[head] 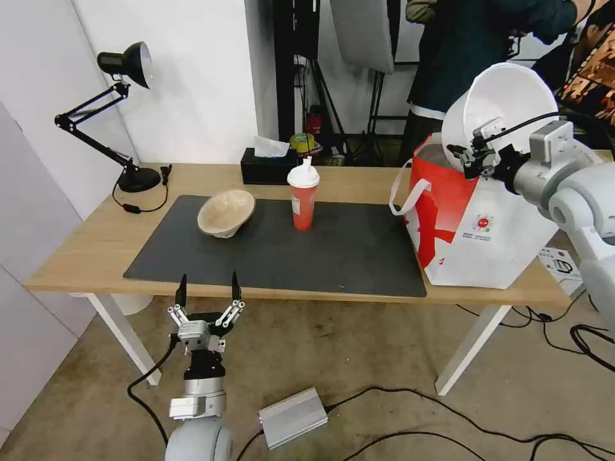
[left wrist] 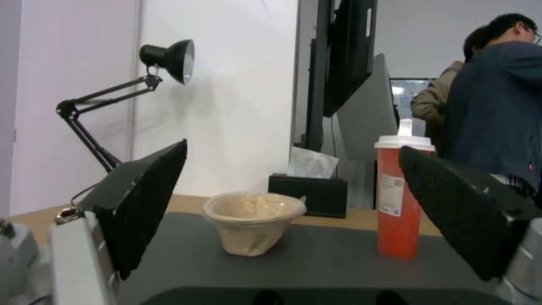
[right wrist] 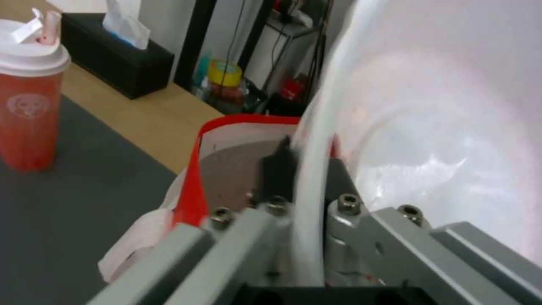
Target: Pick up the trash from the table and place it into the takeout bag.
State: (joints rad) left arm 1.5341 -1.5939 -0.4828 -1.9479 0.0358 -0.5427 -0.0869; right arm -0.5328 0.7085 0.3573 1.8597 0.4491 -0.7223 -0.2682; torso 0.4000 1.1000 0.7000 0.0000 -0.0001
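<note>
**Operator:** Report the scene, left side first.

**Robot:** A black desk lamp stands at the far left corner of the table. My left gripper hangs below the table's near edge, in front of the dark grey mat. Its two fingers are spread wide apart and nothing is between them. In the left wrist view the same gripper frames the mat.

**Operator:** Items on the mat?

**Robot:** The beige pulp bowl rests on the mat's left portion, upright on its base. To its right, apart from it, the red drink cup stands upright with its white lid on. Behind both, off the mat, sits a black tissue box.

**Operator:** Right side?

**Robot:** The takeout bag stands at the table's right end, one white handle hanging over its left side. My right gripper is raised above the bag's open mouth. Its fingers are clamped on the rim of the large white bowl; the right wrist view shows the rim pinched between them. The bowl is tipped steeply, its opening turned toward my right arm. I cannot tell whether anything remains inside the bowl
</note>
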